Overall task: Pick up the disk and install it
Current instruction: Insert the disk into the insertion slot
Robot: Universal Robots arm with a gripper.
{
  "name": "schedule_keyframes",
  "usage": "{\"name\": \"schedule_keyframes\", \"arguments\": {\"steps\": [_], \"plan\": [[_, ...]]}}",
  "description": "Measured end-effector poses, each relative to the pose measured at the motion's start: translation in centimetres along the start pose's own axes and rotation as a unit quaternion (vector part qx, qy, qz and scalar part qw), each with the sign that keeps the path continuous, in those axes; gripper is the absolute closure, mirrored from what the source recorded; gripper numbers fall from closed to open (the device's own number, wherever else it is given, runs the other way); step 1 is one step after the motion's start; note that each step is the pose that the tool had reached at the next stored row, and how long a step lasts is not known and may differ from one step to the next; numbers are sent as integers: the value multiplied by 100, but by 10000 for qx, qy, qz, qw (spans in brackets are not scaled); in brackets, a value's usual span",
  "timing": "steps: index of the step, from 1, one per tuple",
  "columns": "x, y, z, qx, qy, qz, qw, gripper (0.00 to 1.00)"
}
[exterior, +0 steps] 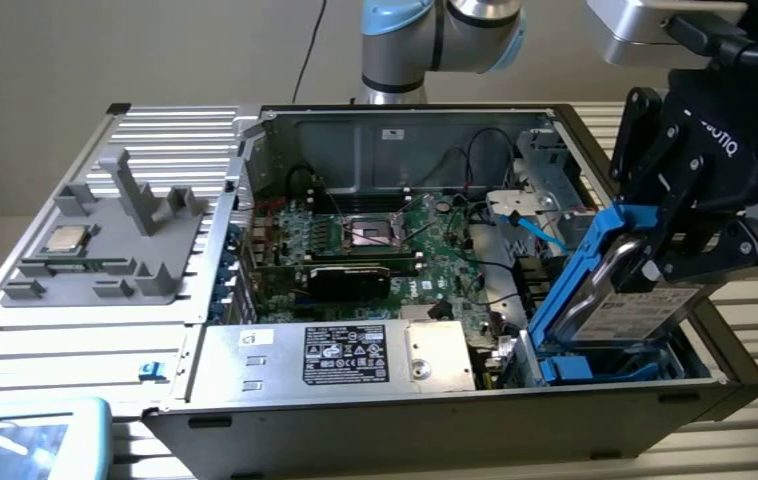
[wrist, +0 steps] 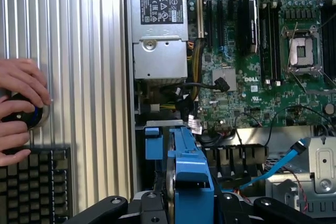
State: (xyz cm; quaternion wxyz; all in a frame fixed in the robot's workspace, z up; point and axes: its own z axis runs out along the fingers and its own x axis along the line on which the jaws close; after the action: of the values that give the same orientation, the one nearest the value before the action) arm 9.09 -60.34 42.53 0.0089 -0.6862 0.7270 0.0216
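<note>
While the gripper (exterior: 659, 262) clamps its fingers onto the disk (exterior: 615, 300), the exterior view has that drive tilted on edge at the computer case's (exterior: 419, 408) near corner on the exterior view's right, its lower end in the bay beside the power supply (exterior: 339, 355). From the wrist view, the disk (wrist: 191, 174) stands edge-on between the gripping fingers (wrist: 113, 208); a person's hand (wrist: 21, 106) lies over the ribbed table (wrist: 89, 77) beside the case wall.
</note>
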Motion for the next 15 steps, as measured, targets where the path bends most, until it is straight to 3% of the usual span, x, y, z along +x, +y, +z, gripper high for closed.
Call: {"name": "schedule_keyframes", "arguments": {"steps": [15], "plan": [[3,-1,75,27,-4,-1,10000,63]]}}
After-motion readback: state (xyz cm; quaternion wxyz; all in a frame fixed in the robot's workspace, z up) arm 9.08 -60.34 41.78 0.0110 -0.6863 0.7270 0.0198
